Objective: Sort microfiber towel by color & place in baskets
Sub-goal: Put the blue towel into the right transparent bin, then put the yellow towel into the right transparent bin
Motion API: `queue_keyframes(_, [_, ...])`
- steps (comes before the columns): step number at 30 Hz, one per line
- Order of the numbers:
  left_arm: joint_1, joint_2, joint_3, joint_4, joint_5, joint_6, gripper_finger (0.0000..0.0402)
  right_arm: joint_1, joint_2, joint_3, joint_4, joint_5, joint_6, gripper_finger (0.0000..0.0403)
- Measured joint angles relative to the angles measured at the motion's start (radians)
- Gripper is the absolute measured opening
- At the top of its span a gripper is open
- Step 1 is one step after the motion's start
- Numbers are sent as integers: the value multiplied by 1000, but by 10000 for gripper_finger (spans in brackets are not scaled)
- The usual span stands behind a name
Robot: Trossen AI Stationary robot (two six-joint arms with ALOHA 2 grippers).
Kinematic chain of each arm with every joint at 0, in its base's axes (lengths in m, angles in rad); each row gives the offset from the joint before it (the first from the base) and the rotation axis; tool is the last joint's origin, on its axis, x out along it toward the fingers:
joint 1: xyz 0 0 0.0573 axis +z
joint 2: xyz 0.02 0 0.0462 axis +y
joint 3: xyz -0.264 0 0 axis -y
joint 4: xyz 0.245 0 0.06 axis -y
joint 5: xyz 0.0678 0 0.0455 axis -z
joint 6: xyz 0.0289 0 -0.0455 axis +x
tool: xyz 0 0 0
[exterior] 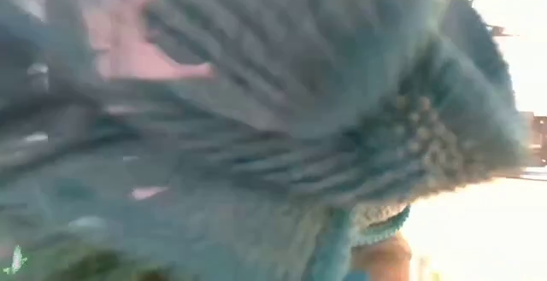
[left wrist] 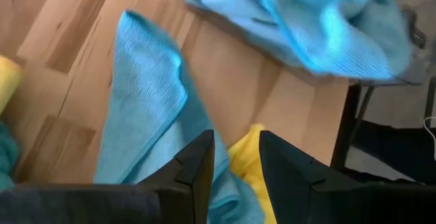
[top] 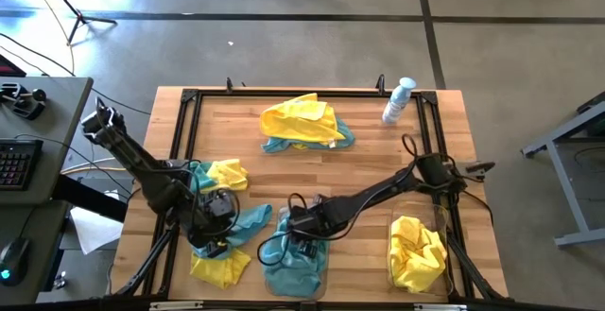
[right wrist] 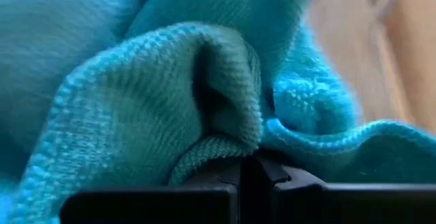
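My right gripper [top: 301, 238] is over the middle clear basket [top: 319, 281] and is shut on a teal towel [right wrist: 204, 81]. Teal cloth [top: 295, 268] fills that basket and blocks the low view [exterior: 256, 127]. My left gripper [top: 216, 243] stands open at the near left. Through its gap [left wrist: 235, 152] show the edge of a teal towel [left wrist: 143, 101] lying flat on the table and a yellow towel [left wrist: 246, 166]. Whether it touches them, I cannot tell. A second basket [top: 395, 228] at the near right holds a yellow towel [top: 418, 254]. My right gripper pinches a fold of the teal towel [right wrist: 225, 139] between its two shut fingers, coming steeply from above. The cloth bulges just past the fingertips. The gripper and arm hide whether the towel hangs free or lies on the cloth in the basket.
A heap of yellow and teal towels [top: 302, 122] lies at the far middle, and another yellow and teal bunch [top: 222, 172] at the left. A white and blue spray bottle [top: 399, 100] stands at the far right. Bare wood [top: 378, 160] shows in the middle.
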Motion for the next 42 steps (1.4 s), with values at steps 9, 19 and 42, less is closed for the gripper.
queue_keyframes(9, [-18,0,-22,9,2,-20,105,12,-18,5,-49,58,5,0])
queue_keyframes(19, [-15,0,-22,8,1,25,105,12,-35,192,-211,78,-88,0])
queue_keyframes(42, [-14,0,-22,9,29,-29,105,106,-215,232,-547,245,3,0])
